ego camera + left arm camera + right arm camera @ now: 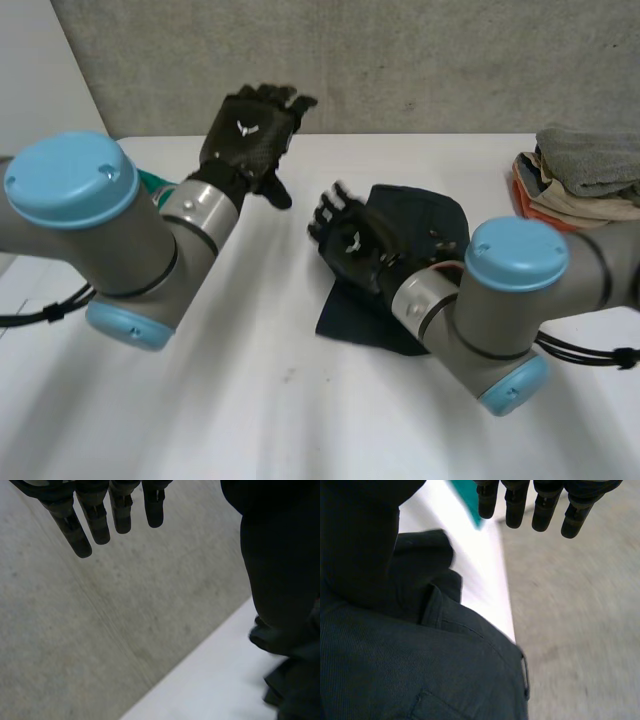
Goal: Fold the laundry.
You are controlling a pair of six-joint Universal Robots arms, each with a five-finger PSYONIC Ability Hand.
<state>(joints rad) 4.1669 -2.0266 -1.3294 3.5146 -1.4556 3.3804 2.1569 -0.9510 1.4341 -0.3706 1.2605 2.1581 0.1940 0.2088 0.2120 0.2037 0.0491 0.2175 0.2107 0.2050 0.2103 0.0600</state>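
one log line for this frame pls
left hand: open, raised, holding nothing | right hand: open, over dark garment | dark garment: lying on white table | pile of clothes: at table's right edge

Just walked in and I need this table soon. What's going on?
Two robot arms are working on laundry. A dark garment lies on the white table; the right hand, open, is over its edge. The left hand is open, apart from it. A pile of clothes sits at the table's right side.
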